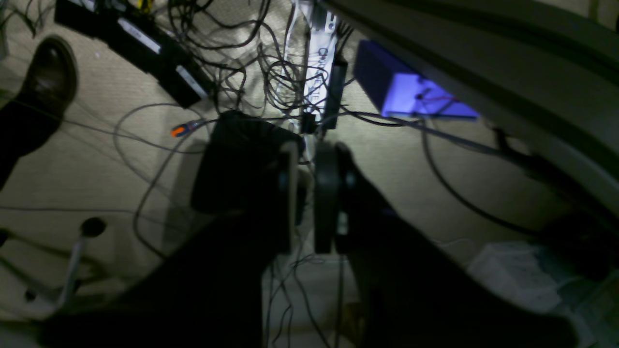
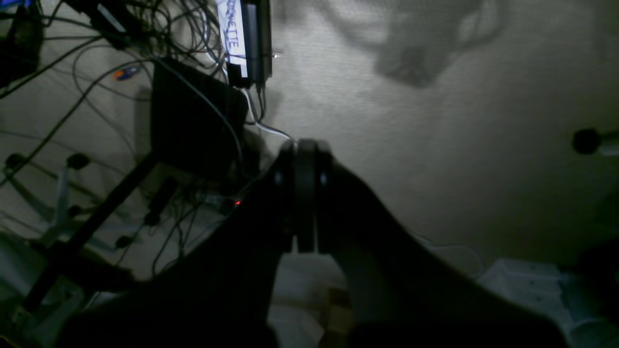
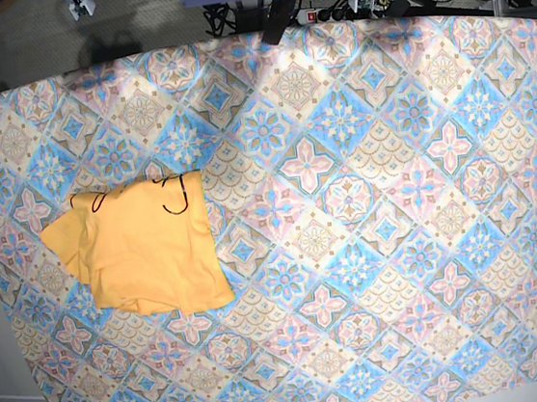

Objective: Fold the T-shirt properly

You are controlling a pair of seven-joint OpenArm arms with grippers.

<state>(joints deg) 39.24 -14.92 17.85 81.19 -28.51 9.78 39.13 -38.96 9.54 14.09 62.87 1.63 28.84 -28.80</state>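
The shirt (image 3: 143, 246) is seen folded into a compact block on the tablecloth (image 3: 375, 198), so the folding is judged done. Both claws, left (image 1: 307, 193) and right (image 2: 304, 193), are closed on nothing, parked over the floor, far from the shirt. At most, a final smoothing would be called for next.

Both the left gripper (image 1: 311, 195) and right gripper (image 2: 303, 193) are matte black with rounded fingertips.

T-shirt (image 3: 144, 254) — yellow-orange, dark line marks | tablecloth (image 3: 365, 200) — blue-pink diamond floral pattern
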